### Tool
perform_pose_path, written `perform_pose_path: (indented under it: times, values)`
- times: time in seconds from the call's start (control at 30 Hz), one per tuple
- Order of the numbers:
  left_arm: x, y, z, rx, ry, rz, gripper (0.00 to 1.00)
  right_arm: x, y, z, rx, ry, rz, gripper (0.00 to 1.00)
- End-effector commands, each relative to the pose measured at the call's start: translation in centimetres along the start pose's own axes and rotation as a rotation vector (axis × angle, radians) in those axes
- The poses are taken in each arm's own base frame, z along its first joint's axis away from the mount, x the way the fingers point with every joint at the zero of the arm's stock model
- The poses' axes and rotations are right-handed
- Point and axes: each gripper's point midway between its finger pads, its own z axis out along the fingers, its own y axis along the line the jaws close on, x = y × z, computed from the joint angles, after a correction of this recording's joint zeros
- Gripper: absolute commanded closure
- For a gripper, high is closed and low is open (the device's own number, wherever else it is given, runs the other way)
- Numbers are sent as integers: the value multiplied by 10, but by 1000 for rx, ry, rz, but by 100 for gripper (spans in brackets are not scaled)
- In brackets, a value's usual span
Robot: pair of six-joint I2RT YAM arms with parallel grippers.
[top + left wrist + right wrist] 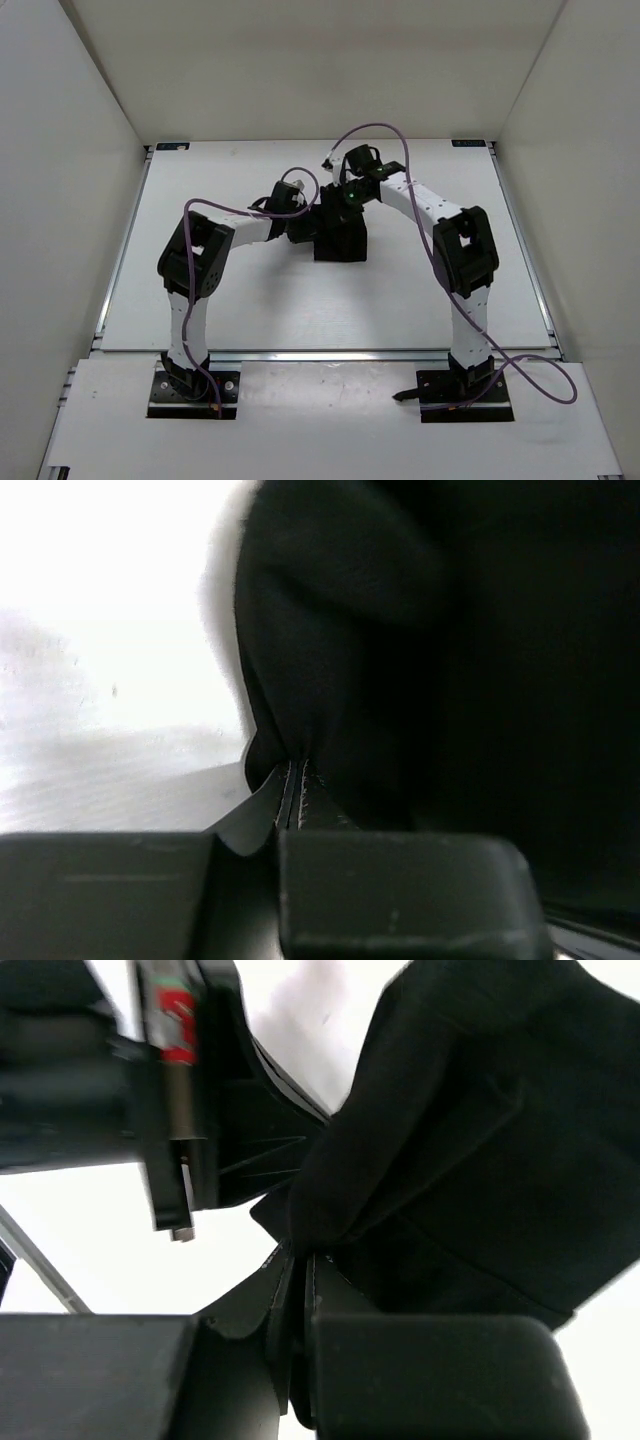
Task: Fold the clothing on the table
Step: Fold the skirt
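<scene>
2 pairs of fingers hold the clothing (pixel 340 238) at once. The left fingers (pixel 400 890) are pressed together on a stitched edge at its 9 o'clock side. The right fingers (pixel 430 1370) are pressed together on a fold at its 12 o'clock side, probably so that both arms can carry 1 edge over the rest. The clothing is near the middle of the tabletop (pixel 230 300), slightly toward 12 o'clock. It is plain matte black, gathered into a small thick bundle with soft creases.

Smooth matte white left wall panel (pixel 60 220), bare; matching white right wall panel (pixel 585 220) opposite; white back wall panel (pixel 320 60) joining them; light bright, even.
</scene>
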Motion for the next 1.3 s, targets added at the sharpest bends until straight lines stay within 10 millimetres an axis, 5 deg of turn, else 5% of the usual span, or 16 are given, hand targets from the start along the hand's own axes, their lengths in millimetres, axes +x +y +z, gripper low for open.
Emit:
perform_pose_path:
  times: [0.0, 0.23, 0.3, 0.4, 0.6, 0.7, 0.83, 1.07, 1.17, 1.27]
  values:
    - [26, 21, -12, -43, 87, -31, 95, -1, 11, 9, -16, -1, 0, 100]
    - [32, 33, -14, -43, 98, -52, 94, -4, 27, 23, -73, 16, 9, 99]
    - [29, 32, -15, -33, 93, -52, 93, -2, 32, 22, -77, 32, 14, 80]
    - [16, 29, -19, -20, 72, -57, 91, -19, 40, -6, -99, -35, 34, 57]
    - [1, 25, -25, 3, 52, -56, 89, -57, 31, -74, -73, -270, 57, 52]
    - [2, 29, -26, -2, 54, -65, 88, -43, 10, -84, -25, -298, 87, 49]
    - [-1, 26, -28, 7, 45, -60, 88, 5, -8, -67, 64, -187, 95, 49]
    - [11, 17, -28, 54, 75, -88, 86, 83, 17, -24, 68, -35, 1, 48]
    - [13, 15, -28, 57, 82, -96, 87, 96, 14, -18, 134, -66, -60, 46]
    - [19, 14, -29, 54, 97, -98, 87, 86, 18, -22, 174, -174, -115, 37]
